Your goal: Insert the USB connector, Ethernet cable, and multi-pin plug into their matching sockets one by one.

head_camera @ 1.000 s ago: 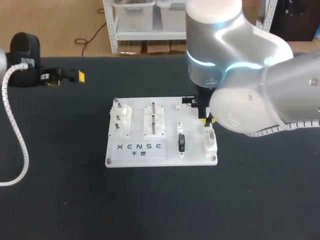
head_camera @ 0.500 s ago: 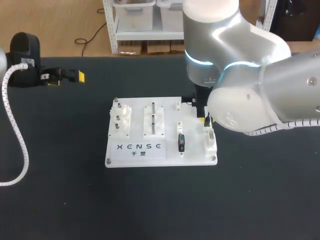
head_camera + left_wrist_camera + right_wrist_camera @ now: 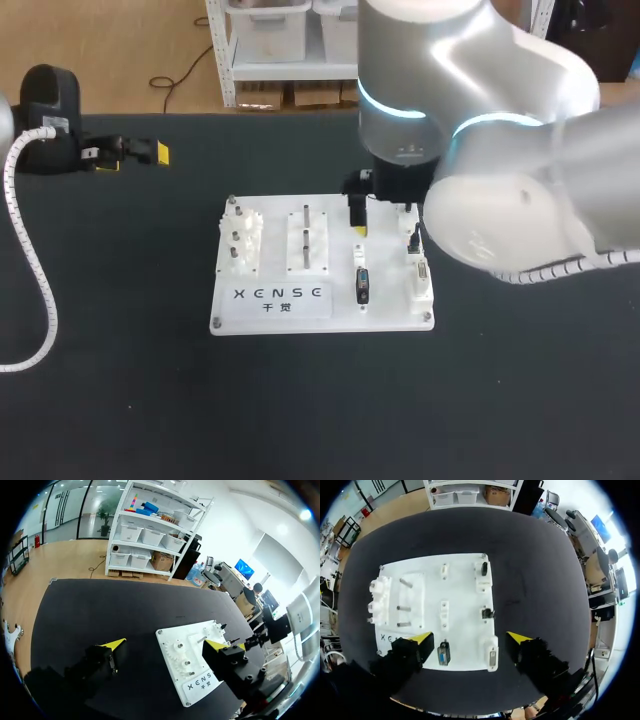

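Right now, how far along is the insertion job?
Done: two plugs stand in their sockets on the white board. In hand: nothing; the right gripper hangs open over the board, the left gripper is open off to the side. Remaining: only the multi-pin plug, still in its holder.

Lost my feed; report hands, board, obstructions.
Left hand open, empty, off to the side. Right hand open, empty, above the white connector board. Nothing seen in the way.
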